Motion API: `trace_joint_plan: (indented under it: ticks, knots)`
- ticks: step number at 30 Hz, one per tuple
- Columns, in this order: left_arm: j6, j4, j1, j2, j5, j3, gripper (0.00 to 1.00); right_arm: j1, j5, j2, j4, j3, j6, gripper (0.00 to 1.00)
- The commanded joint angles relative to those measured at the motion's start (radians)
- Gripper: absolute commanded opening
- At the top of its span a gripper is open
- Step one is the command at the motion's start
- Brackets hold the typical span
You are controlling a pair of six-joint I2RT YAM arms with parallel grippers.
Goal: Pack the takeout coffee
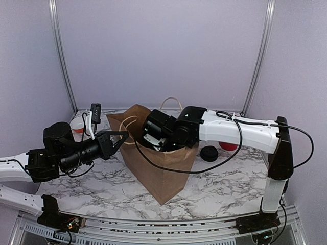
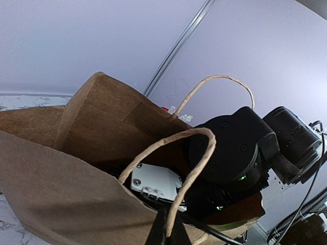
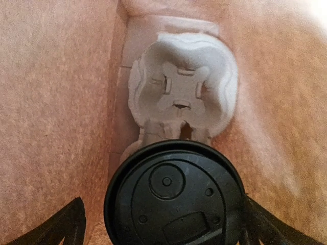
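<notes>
The takeout coffee shows only in the right wrist view, as a round black lid point(image 3: 173, 196) on a cup deep inside the brown paper bag point(image 1: 163, 168). My right gripper point(image 3: 162, 214) is open astride it. The left finger point(image 3: 59, 227) stands clear of the lid and the right finger point(image 3: 265, 227) is at its rim. From above, the right wrist point(image 1: 163, 130) reaches into the bag mouth and its fingers are hidden. My left gripper point(image 2: 166, 230) is shut on the bag's near paper handle point(image 2: 196, 168), at the bag's left side point(image 1: 124, 135).
A pale moulded pulp cup carrier point(image 3: 181, 92) lies on the bag floor beyond the lid. On the table, a round black object point(image 1: 208, 153) and a red thing point(image 1: 228, 146) sit right of the bag. A white cup point(image 1: 77, 126) stands at the back left.
</notes>
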Motion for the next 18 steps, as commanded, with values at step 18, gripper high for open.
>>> trace_joint_plan:
  ticks: [18]
  knots:
    - [0.006,-0.022,-0.003,0.01,0.017,0.033,0.0,0.025,0.085,-0.019,-0.073,0.171,0.029,1.0]
